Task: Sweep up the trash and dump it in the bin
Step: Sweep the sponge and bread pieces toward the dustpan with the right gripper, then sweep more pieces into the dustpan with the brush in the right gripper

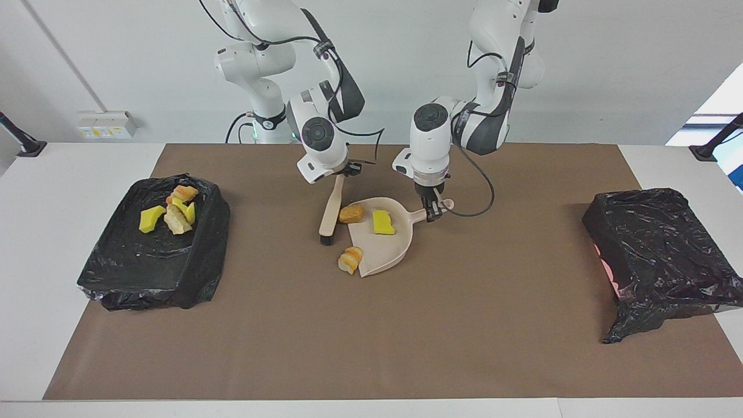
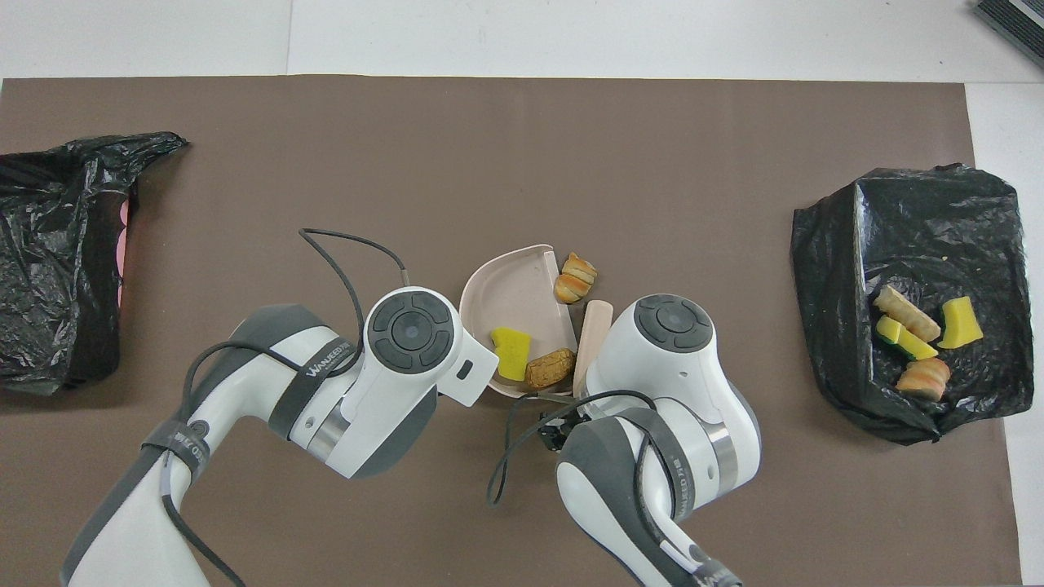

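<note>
Yellow chunk (image 2: 513, 364) & bread piece (image 2: 550, 368) in dustpan (image 2: 510, 281), brush (image 2: 590, 334) alongside

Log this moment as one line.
right gripper: shut on brush | left gripper: shut on dustpan handle | two scraps in pan, one outside

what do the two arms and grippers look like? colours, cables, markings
Both arms are glossy white with dark grey joint bands and round grey caps. Grey lettering runs along a forearm band in the overhead view. A loose black cable loops from each wrist. The left gripper and right gripper are small, black and two-fingered.
</note>
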Tool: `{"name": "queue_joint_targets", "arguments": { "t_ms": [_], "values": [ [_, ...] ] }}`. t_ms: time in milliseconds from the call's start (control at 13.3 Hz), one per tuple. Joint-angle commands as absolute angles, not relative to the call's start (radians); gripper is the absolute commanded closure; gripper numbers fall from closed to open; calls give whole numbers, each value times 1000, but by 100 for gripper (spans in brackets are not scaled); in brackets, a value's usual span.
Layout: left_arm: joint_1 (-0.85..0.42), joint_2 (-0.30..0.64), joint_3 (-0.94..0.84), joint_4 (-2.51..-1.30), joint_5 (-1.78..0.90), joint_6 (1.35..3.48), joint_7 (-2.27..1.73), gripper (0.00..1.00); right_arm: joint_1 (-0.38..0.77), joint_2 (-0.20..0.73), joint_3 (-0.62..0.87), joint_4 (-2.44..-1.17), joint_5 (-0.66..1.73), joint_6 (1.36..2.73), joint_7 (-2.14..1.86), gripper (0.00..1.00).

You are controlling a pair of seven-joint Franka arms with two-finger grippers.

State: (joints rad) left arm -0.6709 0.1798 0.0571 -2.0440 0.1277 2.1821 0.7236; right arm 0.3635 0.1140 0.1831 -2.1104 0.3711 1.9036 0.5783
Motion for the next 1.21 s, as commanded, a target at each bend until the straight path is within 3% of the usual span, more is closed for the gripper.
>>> {"name": "queue_joint_targets", "arguments": {
  "t_ms": [0, 226, 452, 603, 829, 1131],
  "values": [
    [-647, 143, 57, -2089, 129, 2207, 719, 100, 359, 85, 181, -2060, 262, 1850, 536, 100],
    [-632, 144, 57, -2089, 129, 2203, 700, 100, 324, 116, 176, -2001, 48, 1827, 293, 100],
    [-632, 143, 57, -2091, 129, 2192, 673, 100, 299, 294, 183, -1835, -199, 1809, 180, 100],
    [-632, 140, 57, -2098, 129, 2192, 673, 100, 292, 348, 184, -1807, -284, 1827, 176, 100],
    [-632, 137, 57, -2109, 129, 2192, 673, 100, 301, 359, 186, -1841, -208, 1839, 176, 100],
    [-632, 120, 57, -2132, 129, 2191, 676, 100, 337, 344, 187, -1844, 148, 1776, 187, 100]
  ]
}}
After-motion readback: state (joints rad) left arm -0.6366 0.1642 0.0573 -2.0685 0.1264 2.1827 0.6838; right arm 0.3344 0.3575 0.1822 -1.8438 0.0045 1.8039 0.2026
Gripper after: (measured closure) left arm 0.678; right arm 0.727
